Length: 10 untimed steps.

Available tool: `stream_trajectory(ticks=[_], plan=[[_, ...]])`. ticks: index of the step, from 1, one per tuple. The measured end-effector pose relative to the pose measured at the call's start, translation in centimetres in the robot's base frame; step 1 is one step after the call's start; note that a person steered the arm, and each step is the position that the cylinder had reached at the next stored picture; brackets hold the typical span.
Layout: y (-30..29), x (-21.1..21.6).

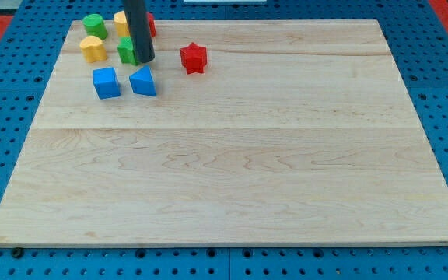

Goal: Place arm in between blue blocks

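Observation:
A blue cube [106, 82] and a blue triangular block [143, 81] lie side by side near the view's top left, with a narrow gap between them. My tip [145, 60] ends the dark rod just above the blue triangular block, slightly to the right of the gap. The rod partly hides a green block [126, 51] at its left.
A red star block [194, 57] lies right of my tip. A yellow heart-like block [92, 48], a green round block [94, 23], a yellow block [120, 22] and a red block [151, 24] cluster at the top left of the wooden board [232, 155].

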<state>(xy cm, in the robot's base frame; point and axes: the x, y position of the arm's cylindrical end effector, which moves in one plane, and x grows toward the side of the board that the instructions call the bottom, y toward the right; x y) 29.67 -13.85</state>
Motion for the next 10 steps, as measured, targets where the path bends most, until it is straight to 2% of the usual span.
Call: stream_trajectory(ticks=[4, 5, 6, 7, 9, 10], plan=[[3.9, 2.5], [5.9, 4.0], [6.1, 8.5], [4.8, 9.5], [-1.7, 9.4], [-2.1, 8.9]])
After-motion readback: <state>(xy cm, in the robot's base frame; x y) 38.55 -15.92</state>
